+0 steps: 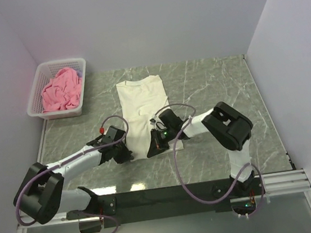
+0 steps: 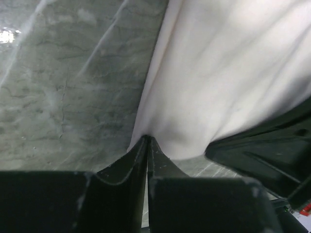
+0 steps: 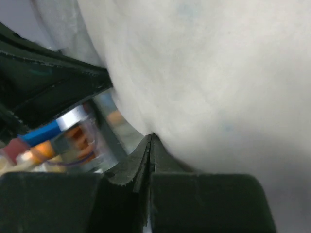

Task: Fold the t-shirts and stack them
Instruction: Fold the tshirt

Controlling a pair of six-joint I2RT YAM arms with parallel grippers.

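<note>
The cream-white t-shirt (image 1: 140, 104) lies on the marble table as a long narrow strip, collar end far, hem end near the arms. My left gripper (image 1: 128, 152) is shut on the hem's left corner; in the left wrist view the cloth (image 2: 218, 77) runs up from the pinched fingertips (image 2: 146, 138). My right gripper (image 1: 151, 149) is shut on the middle of the hem; in the right wrist view the cloth (image 3: 209, 73) fills the frame above the closed tips (image 3: 149, 137). The pink t-shirt (image 1: 60, 89) lies crumpled in the basket.
The white lattice basket (image 1: 72, 63) stands at the far left by the wall. The two grippers sit close together near the table's front middle; the right one (image 2: 265, 145) shows in the left wrist view. White walls enclose three sides.
</note>
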